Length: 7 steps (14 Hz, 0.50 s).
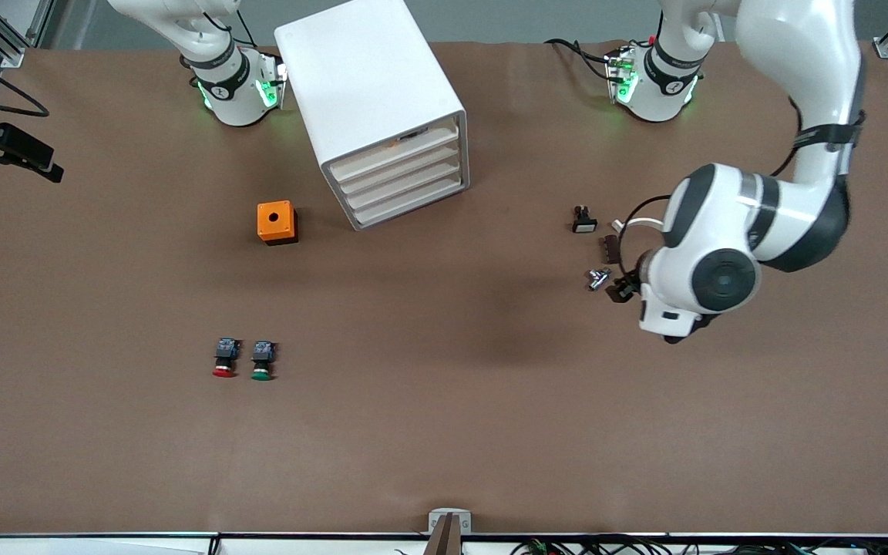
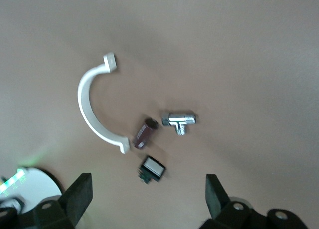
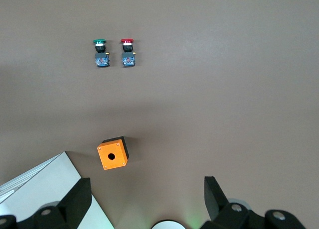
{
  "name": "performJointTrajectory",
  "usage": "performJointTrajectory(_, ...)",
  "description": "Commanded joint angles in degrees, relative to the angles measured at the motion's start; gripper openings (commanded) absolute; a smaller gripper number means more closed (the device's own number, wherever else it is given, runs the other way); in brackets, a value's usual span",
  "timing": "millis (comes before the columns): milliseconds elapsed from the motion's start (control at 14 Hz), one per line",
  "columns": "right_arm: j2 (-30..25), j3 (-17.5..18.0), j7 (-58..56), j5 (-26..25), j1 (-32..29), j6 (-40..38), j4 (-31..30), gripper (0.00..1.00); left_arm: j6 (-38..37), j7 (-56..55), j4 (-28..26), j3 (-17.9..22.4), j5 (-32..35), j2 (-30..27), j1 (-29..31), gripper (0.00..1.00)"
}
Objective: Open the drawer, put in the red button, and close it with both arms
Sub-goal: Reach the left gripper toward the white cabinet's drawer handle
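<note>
The white drawer cabinet [image 1: 378, 108], all drawers closed, stands on the brown surface [image 1: 444, 432]. The left gripper [image 2: 148, 189] hangs with wide, empty jaws over a white clamp [image 2: 92, 109] and small fittings. The right gripper [image 3: 147, 194] also has wide, empty jaws; the red button [image 3: 127, 53] lies well ahead of them, beside the green button [image 3: 101, 53].

Red button [image 1: 224, 360] lies beside green button [image 1: 262, 361], nearer than box [image 1: 277, 222].

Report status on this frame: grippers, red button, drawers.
Left gripper open over the small parts. Right gripper open, up by the drawer cabinet. Red button untouched beside the green button. All drawers shut; nothing blocking.
</note>
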Motion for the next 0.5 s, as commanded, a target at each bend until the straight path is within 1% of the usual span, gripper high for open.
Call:
performJointTrajectory(0, -0.55, 0.11, -0.46, -0.03, -0.33, -0.39, -0.25, 1.00, -6.05, -10.06, 6.37, 0.40, -6.10, 3.94, -2.13, 1.00)
performJointTrajectory(71, -0.55, 0.11, -0.46, -0.03, -0.33, -0.39, -0.25, 1.00, -9.48, -13.49, 7.53, 0.40, -9.71, 5.43, -2.66, 1.00)
performJointTrajectory(214, -0.55, 0.11, -0.46, -0.03, -0.33, -0.39, -0.25, 1.00, -13.97, -19.64, 10.77, 0.40, -16.56, 8.42, -2.67, 1.00)
performJointTrajectory(286, -0.55, 0.11, -0.46, -0.03, -0.33, -0.57, -0.17, 1.00, -14.60, -23.68, 11.92, 0.40, -21.04, 9.74, -2.67, 1.00)
performJointTrajectory(429, -0.38, 0.02, -0.19, 0.05, -0.42, -0.48, 0.54, 1.00, -14.61, -32.90, 12.11, 0.31, -30.09, 11.24, -2.76, 1.00)
